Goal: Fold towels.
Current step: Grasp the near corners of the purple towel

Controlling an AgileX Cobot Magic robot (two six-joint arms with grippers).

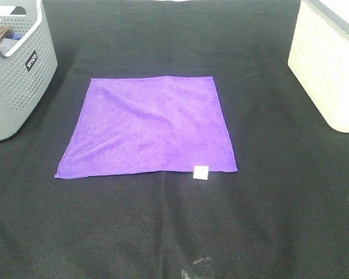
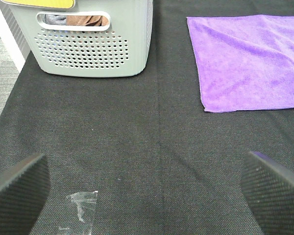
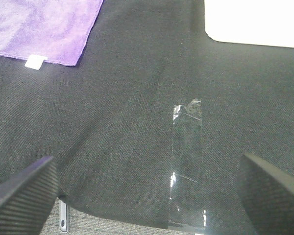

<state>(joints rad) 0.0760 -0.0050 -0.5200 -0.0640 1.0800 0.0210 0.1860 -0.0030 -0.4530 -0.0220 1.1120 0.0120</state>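
Exterior high view: a purple towel (image 1: pixel 148 125) lies flat and spread open in the middle of the black tabletop (image 1: pixel 163 232). It has a few soft wrinkles, and it is not folded yet. A small white label (image 1: pixel 201 172) sticks out from its near edge, close to the right corner. A grey basket (image 1: pixel 17 75) with little holes stands at the far left, well apart from the towel (some brown and blue cloth (image 1: pixel 3 35) shows inside it). A cream box (image 1: pixel 331 64) stands at the far right, also well apart from the towel.

In the left wrist view, the left tool (image 2: pixel 147 196) has its two black fingers (image 2: pixel 19 196) spread wide, with only bare tabletop between them. It holds nothing. A corner of the towel lies ahead of it, not touching, and the grey basket is ahead too. A crumpled bit of clear tape (image 2: pixel 82 205) is stuck on the tabletop near one finger.

In the right wrist view, the right tool (image 3: pixel 149 198) is also wide open and holds nothing. A long strip of clear tape (image 3: pixel 186 161) lies on the tabletop between its fingers. The towel corner with the white label is farther off, not touching the tool.
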